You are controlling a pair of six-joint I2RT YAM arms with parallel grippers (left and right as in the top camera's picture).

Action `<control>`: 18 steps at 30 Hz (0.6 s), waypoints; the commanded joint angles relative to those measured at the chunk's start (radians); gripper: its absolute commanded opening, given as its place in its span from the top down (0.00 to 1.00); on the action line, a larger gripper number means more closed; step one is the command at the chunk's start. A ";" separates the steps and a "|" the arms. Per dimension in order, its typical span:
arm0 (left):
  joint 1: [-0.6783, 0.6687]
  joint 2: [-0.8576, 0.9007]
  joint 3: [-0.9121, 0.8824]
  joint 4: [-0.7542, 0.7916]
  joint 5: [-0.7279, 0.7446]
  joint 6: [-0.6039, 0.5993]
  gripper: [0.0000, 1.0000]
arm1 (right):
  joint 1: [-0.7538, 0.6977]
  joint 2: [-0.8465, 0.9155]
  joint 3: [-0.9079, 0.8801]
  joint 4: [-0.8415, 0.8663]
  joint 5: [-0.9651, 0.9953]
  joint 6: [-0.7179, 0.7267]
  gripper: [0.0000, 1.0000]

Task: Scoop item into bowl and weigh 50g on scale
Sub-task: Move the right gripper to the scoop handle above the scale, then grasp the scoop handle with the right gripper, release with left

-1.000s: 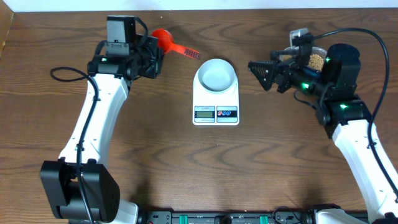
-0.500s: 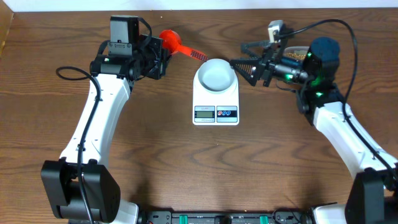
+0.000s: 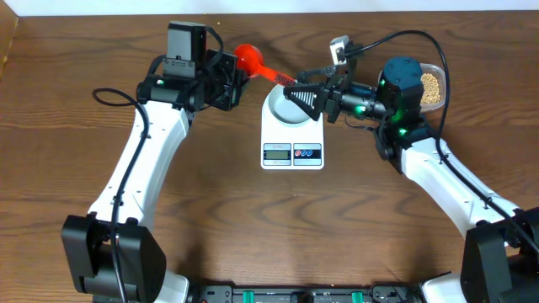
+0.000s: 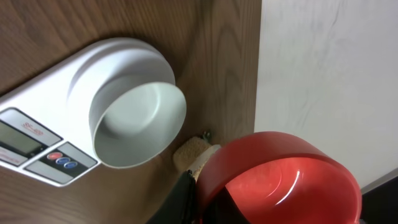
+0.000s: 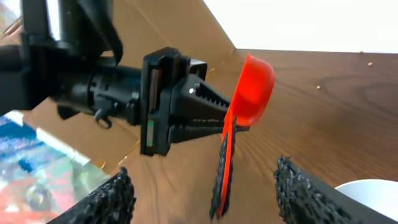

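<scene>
Scale (image 3: 292, 139) is sitting mid-table, bowl (image 4: 138, 118) resting on its platform. Left gripper (image 3: 238, 80) is clamping the red scoop (image 3: 250, 59) just behind the bowl. Right gripper (image 3: 299, 94), jaws apart, is straddling the scoop's handle. Beans (image 3: 431, 84) are lying in the clear tub (image 3: 440, 71), far right.

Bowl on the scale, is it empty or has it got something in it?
Empty. The left wrist view looks into the bowl on the scale: bare pale inside, nothing in it.
</scene>
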 commanded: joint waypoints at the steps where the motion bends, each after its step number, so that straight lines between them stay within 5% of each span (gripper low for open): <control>1: -0.023 0.012 -0.002 -0.001 0.013 -0.003 0.93 | 0.019 -0.003 0.013 -0.002 0.070 0.010 0.32; 18: -0.093 0.012 -0.002 -0.002 0.013 -0.003 0.92 | 0.026 -0.003 0.013 -0.058 0.080 0.010 0.74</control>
